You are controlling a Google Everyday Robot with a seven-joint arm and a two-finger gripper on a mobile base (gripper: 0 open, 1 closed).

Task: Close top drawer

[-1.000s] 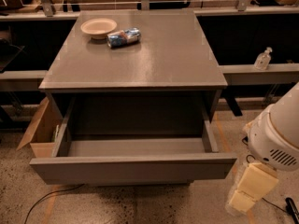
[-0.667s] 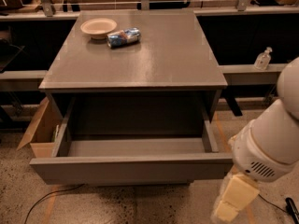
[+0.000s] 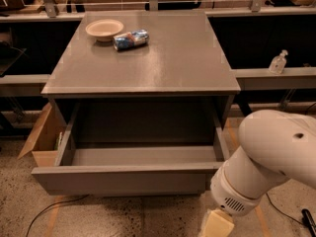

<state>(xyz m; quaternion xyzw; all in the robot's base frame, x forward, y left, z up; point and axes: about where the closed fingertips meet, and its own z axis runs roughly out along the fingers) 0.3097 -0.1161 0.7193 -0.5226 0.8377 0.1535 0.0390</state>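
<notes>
The top drawer (image 3: 123, 179) is a wide matte-grey drawer with a flat handleless front. It stands pulled far out of the grey cabinet (image 3: 143, 63), and its deep box interior (image 3: 143, 155) looks empty. My white arm (image 3: 261, 167) reaches in from the lower right. My gripper (image 3: 217, 225) is the cream part at the bottom edge of the view, just below and left of the drawer front's right end. It is partly cut off by the frame.
A cream bowl (image 3: 104, 29) and a blue-and-white packet (image 3: 131, 39) lie on the cabinet top at the back left. A cardboard box (image 3: 43, 138) stands on the floor left of the drawer. A clear bottle (image 3: 278, 62) stands on the right shelf. A cable (image 3: 59, 209) lies on the floor.
My arm and gripper have moved left and down, closer to the right end of the drawer front. The drawer has stayed open at the same distance.
</notes>
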